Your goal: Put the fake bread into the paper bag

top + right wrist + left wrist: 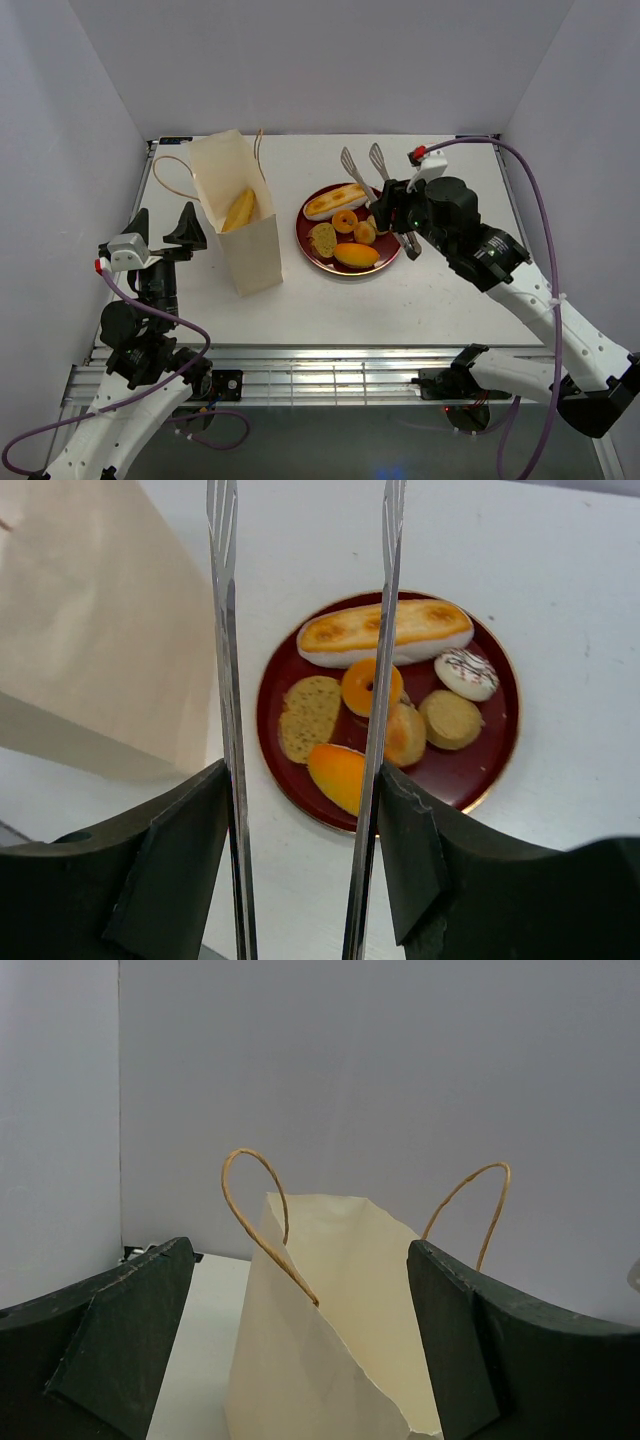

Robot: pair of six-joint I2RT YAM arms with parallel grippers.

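One roll (240,210) lies inside the bag (250,260), which stands upright on the counter (450,300) just left of the plate (440,772), its mouth open so pieces can drop in from above. The other bread sits on the plate: a baguette (385,633), a donut (370,685), a slice (308,715), an orange roll (338,772) and a few small rounds. The right fingers (175,860) clamp a pair of tongs (228,680) by its two arms, presumably so that a squeeze works them. The arms stand roughly half apart, tips empty, reaching out above the plate. The left fingers (120,1330) are spread wide and face the bag, which shows between them, but they grip nothing. I judge they are idle there, clear of it.
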